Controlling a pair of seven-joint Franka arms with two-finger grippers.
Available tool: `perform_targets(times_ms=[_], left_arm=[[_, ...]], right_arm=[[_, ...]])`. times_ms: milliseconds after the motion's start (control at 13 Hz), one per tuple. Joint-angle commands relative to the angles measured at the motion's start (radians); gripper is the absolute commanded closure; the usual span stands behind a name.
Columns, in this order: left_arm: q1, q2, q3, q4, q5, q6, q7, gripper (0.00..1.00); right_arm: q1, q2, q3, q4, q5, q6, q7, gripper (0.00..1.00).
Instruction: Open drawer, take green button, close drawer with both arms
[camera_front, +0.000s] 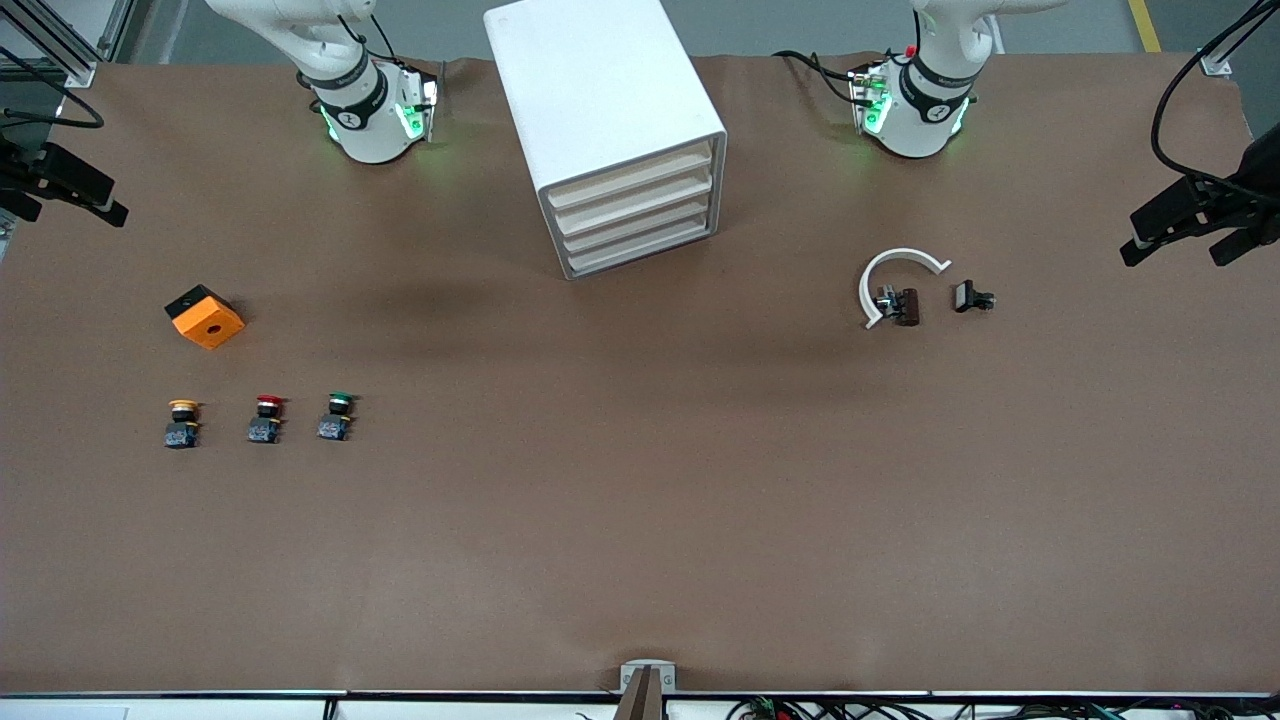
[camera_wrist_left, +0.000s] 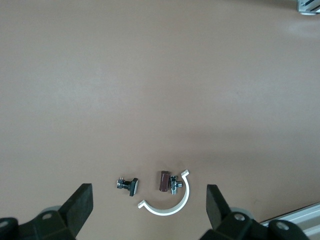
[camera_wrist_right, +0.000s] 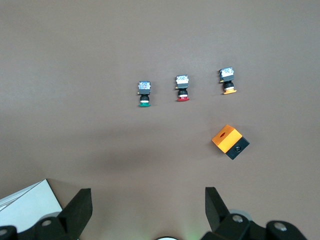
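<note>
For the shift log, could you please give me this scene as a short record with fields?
drawers: white unit, four drawers, all shut
green button: on the table, toward the right arm's end, beside the red button
yellow button: same row, beside the red one
orange box: farther from the camera than the buttons
white clip: toward the left arm's end
left gripper: open, over the white clip
right gripper: open, over bare table

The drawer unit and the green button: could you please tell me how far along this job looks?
All drawers of the drawer unit are shut. The green button lies on the table beside the red button. Left claw and right claw hang open, holding nothing. This fits the start or the end; I cannot tell which.
</note>
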Motion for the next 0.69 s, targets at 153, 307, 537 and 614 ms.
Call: perform_targets(times_ms=[153,307,537,614], left_arm=[[-0.001,-0.002,-0.022,0.014,0.042,-0.029,0.003,0.0],[-0.001,0.0,-0.023,0.015,0.042,-0.029,0.004,0.0],[0.001,0.0,-0.023,0.014,0.042,-0.031,-0.005,0.0],[0.001,0.0,-0.023,0.012,0.04,-0.031,-0.006,0.0]], right_arm=[[-0.002,-0.028,-0.001,-0.027,0.003,0.003,0.008,0.0],[0.001,-0.028,-0.001,-0.027,0.003,0.005,0.009,0.0],[0.001,-0.028,0.001,-0.029,0.003,0.005,0.009,0.0],[0.001,-0.028,0.001,-0.029,0.003,0.005,0.009,0.0]])
